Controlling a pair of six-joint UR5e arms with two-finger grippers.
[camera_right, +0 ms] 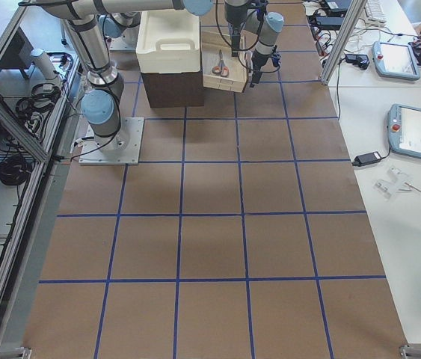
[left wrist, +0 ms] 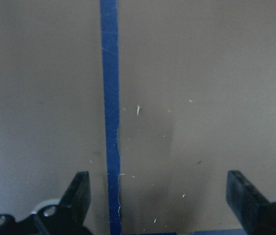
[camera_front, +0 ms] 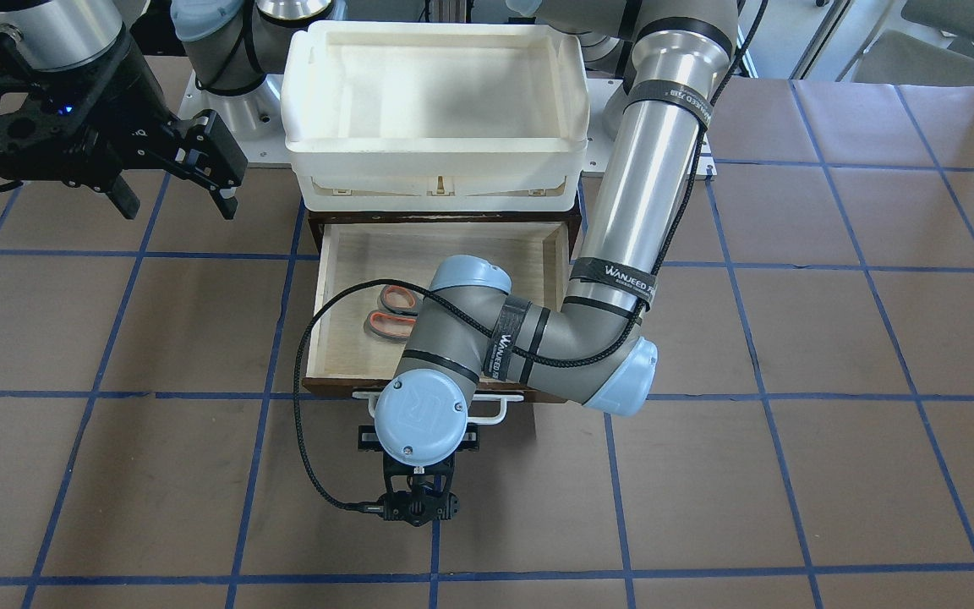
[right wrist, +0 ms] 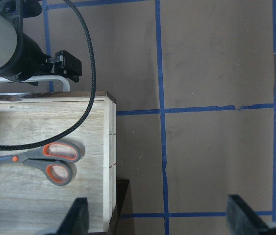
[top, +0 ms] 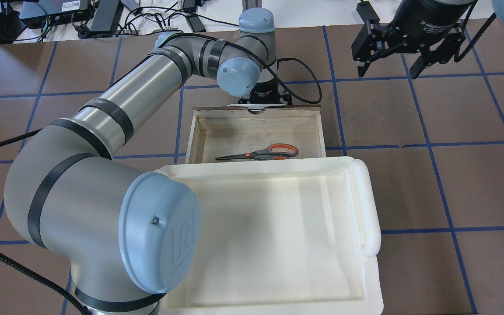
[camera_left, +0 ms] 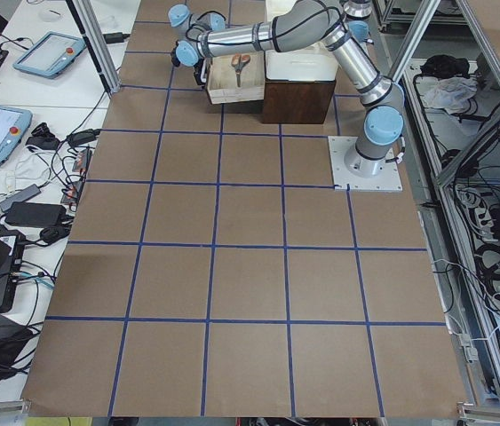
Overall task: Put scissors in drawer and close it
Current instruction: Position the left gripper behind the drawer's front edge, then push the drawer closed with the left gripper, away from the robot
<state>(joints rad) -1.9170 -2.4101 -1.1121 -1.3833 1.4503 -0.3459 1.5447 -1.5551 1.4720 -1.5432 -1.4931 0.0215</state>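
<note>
Scissors [top: 260, 153] flat inside open drawer [top: 196, 135], left tool [left wrist: 160, 196] just outside.

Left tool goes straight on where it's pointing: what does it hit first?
The open left tool points down at the brown paper-covered table; it would likely meet that first, beside the blue tape line. Nothing shows in between, though depth is unclear.

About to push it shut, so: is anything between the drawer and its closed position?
Nothing visible does. The scissors lie flat inside the drawer, and the left end effector hangs outside its front, by the white handle.
</note>
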